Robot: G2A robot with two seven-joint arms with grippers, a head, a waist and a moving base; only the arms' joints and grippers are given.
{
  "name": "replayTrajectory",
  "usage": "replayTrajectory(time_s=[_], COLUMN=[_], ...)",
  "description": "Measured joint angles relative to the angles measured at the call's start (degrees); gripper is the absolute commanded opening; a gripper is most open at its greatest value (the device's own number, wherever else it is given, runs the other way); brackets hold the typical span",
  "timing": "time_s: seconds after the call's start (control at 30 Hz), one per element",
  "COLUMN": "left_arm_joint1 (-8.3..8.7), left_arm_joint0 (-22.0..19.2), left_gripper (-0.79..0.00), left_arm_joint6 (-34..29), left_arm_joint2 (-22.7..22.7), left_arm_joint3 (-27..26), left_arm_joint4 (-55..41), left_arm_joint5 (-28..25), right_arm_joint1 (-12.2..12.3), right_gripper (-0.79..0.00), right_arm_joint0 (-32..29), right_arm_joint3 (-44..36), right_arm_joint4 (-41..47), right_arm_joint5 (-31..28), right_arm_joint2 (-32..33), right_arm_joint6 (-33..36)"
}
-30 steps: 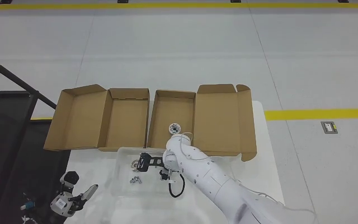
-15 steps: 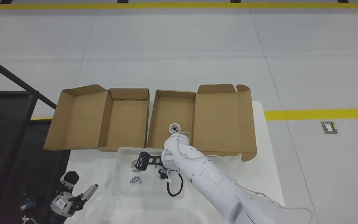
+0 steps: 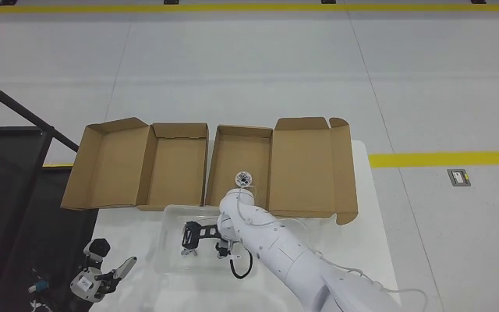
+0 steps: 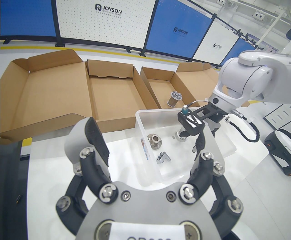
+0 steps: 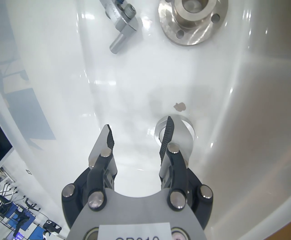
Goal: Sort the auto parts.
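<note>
The right tool [image 5: 138, 127] hovers above the floor of the clear bin [image 5: 250, 95] on the counter [image 4: 56, 156], jaws apart, one jaw over a ring [image 5: 186, 136]. A flange [image 5: 193, 20] and a bracket [image 5: 122, 25] lie farther along the bin floor. The left tool [image 4: 145, 134], jaws spread wide, hangs apart from the bin. A cylinder [image 3: 244, 179] stands in a box [image 3: 234, 152].

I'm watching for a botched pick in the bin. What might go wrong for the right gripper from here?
The right gripper is open, but one finger lies over the round part rather than straddling it; closing now would likely miss or shove it. The part sits near the bin wall, so shifting over may bump the wall.
</note>
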Motion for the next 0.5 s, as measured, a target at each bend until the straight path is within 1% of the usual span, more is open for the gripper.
replayTrajectory(time_s=[0.03, 0.1, 0.13, 0.17, 0.2, 0.23, 0.3, 0.5], left_arm_joint1=[0.0, 0.0, 0.0, 0.0, 0.0, 0.0, 0.0, 0.0], left_arm_joint0=[0.0, 0.0, 0.0, 0.0, 0.0, 0.0, 0.0, 0.0], left_gripper=[0.0, 0.0, 0.0, 0.0, 0.0, 0.0, 0.0, 0.0], left_arm_joint6=[0.0, 0.0, 0.0, 0.0, 0.0, 0.0, 0.0, 0.0], left_arm_joint2=[0.0, 0.0, 0.0, 0.0, 0.0, 0.0, 0.0, 0.0], left_arm_joint3=[0.0, 0.0, 0.0, 0.0, 0.0, 0.0, 0.0, 0.0], left_arm_joint4=[0.0, 0.0, 0.0, 0.0, 0.0, 0.0, 0.0, 0.0], left_arm_joint5=[0.0, 0.0, 0.0, 0.0, 0.0, 0.0, 0.0, 0.0], right_arm_joint1=[-0.2, -0.7, -0.8, -1.0, -1.2, -1.3, -1.4, -1.4], right_gripper=[-0.311, -0.305, -0.317, -0.348, -0.372, -0.385, -0.336, -0.342], right_arm_joint0=[0.0, 0.0, 0.1, 0.3, 0.5, 0.6, 0.9, 2.0], right_arm_joint3=[0.0, -0.2, -0.2, -0.2, -0.4, -0.7, -0.4, 2.2], right_arm_joint4=[-0.1, -0.4, -0.6, -1.1, -1.9, -2.5, -3.3, -3.0], right_arm_joint5=[-0.5, -1.4, -1.7, -1.4, 0.1, 1.4, 3.5, 8.9], right_arm_joint2=[-0.2, -0.5, -0.7, -0.8, -1.0, -1.1, -1.1, 0.0], right_arm_joint6=[0.0, 0.1, 0.1, -0.1, -0.7, -1.3, -2.3, 0.3])
